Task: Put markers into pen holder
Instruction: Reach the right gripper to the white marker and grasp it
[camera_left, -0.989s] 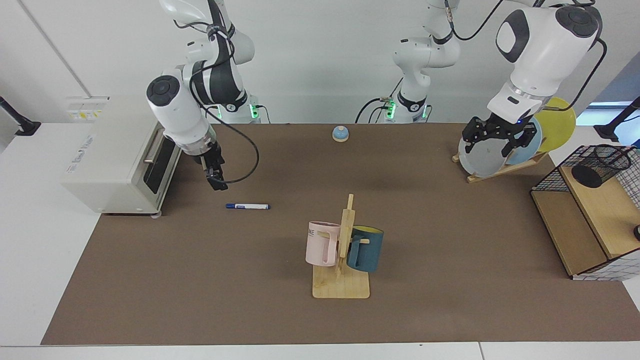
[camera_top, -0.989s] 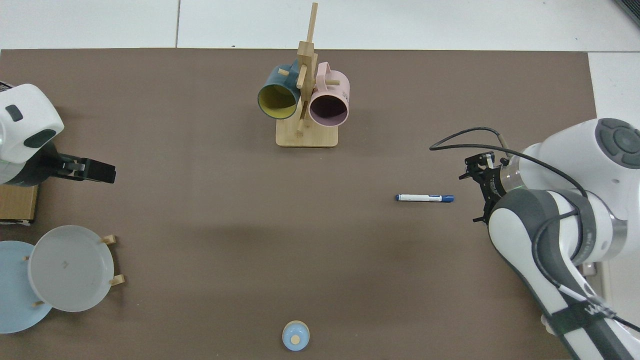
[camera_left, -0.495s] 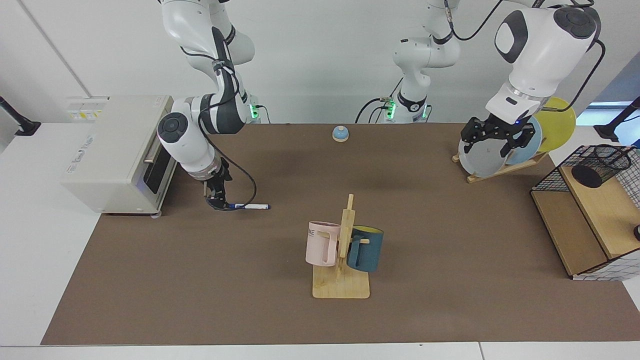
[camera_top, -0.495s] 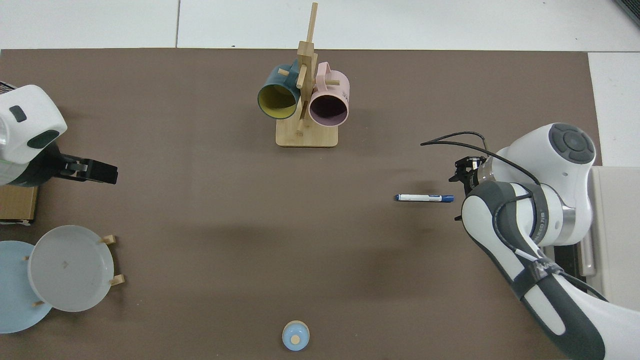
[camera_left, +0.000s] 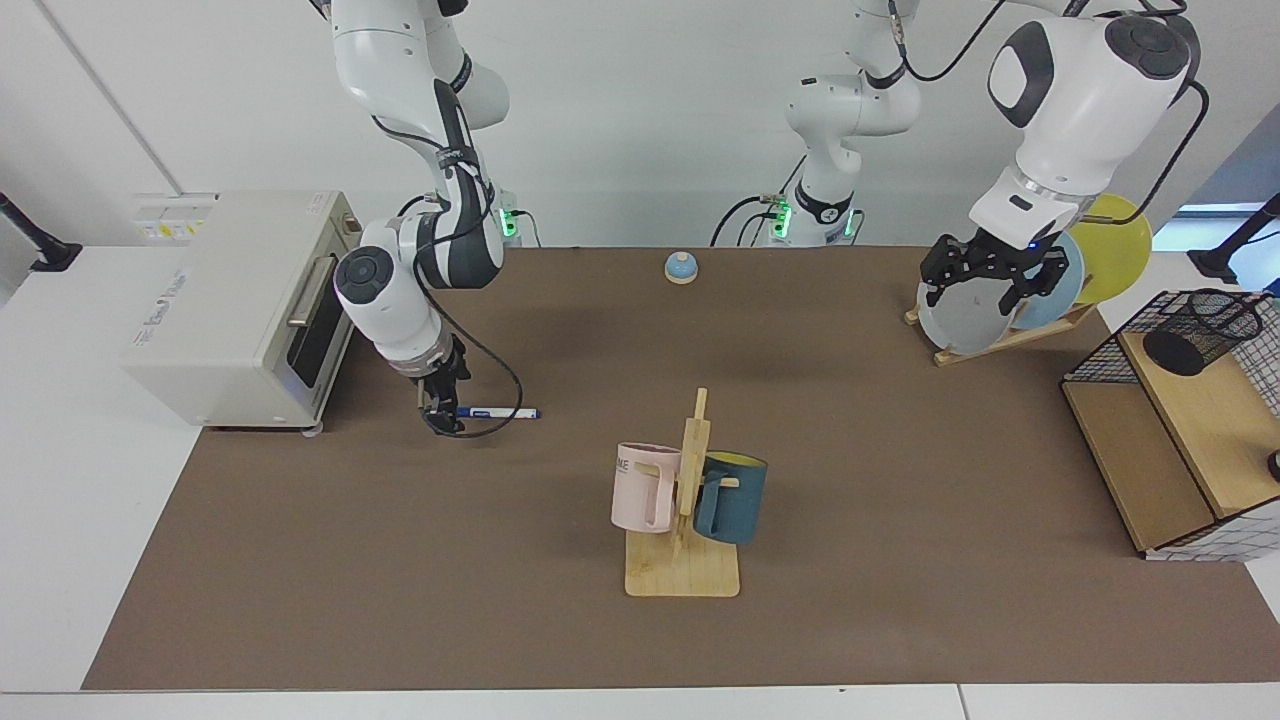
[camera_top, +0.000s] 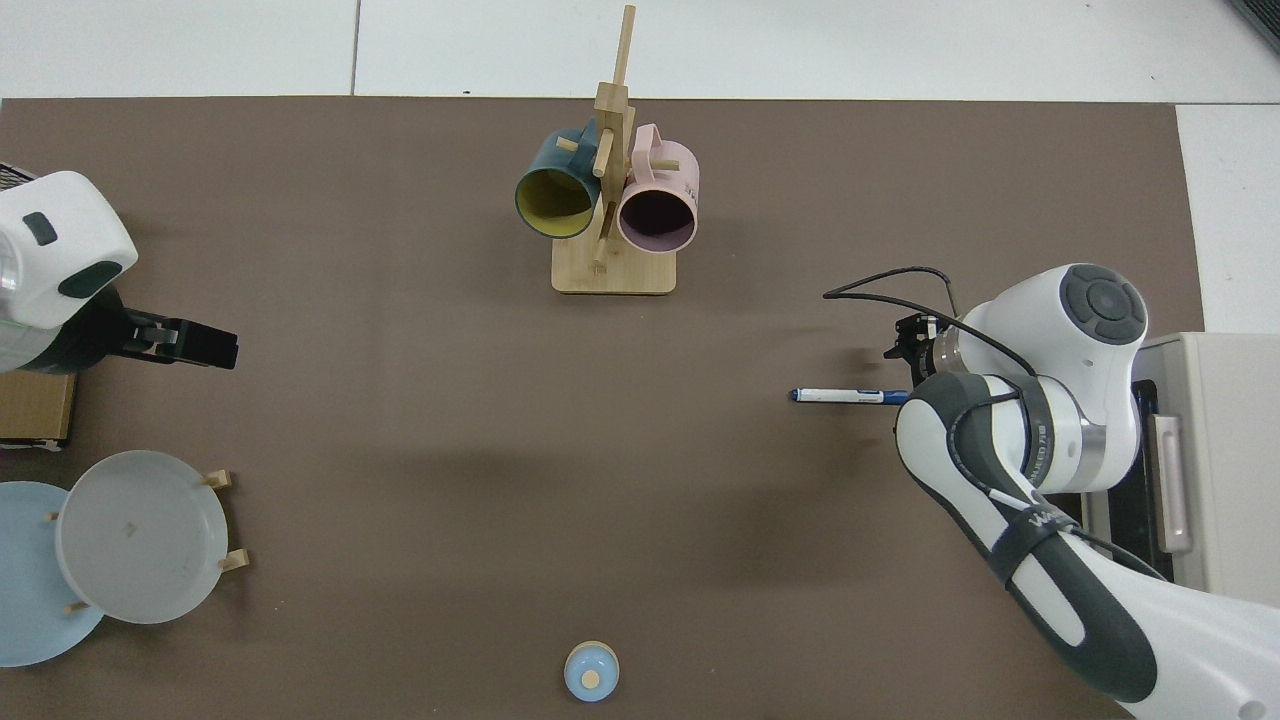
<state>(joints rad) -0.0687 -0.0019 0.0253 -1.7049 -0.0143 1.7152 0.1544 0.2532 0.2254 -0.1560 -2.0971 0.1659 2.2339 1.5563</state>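
Observation:
A white marker (camera_left: 500, 412) with a blue cap lies flat on the brown mat, left of centre in the facing view; from above the marker (camera_top: 845, 396) points left-right. My right gripper (camera_left: 441, 417) is down at mat level at the marker's capped end, which still shows beside it; in the top view that end is in sight beside the arm. The pen holder (camera_left: 1203, 328), a black mesh cup, rests tilted on the wire rack at the far right, its dark round base towards the camera. My left gripper (camera_left: 993, 287) hangs open and empty in front of the plates.
A mug tree (camera_left: 685, 500) with a pink and a teal mug stands mid-table. A white toaster oven (camera_left: 240, 300) sits beside the right arm. A plate rack (camera_left: 1005, 335), a small blue bell (camera_left: 681, 267) and the wire rack with wooden shelves (camera_left: 1170, 450) line the far and right sides.
My right arm has swung down and in, bringing its gripper from above the mat to the marker's capped end. The marker has not shifted. The left arm has barely moved.

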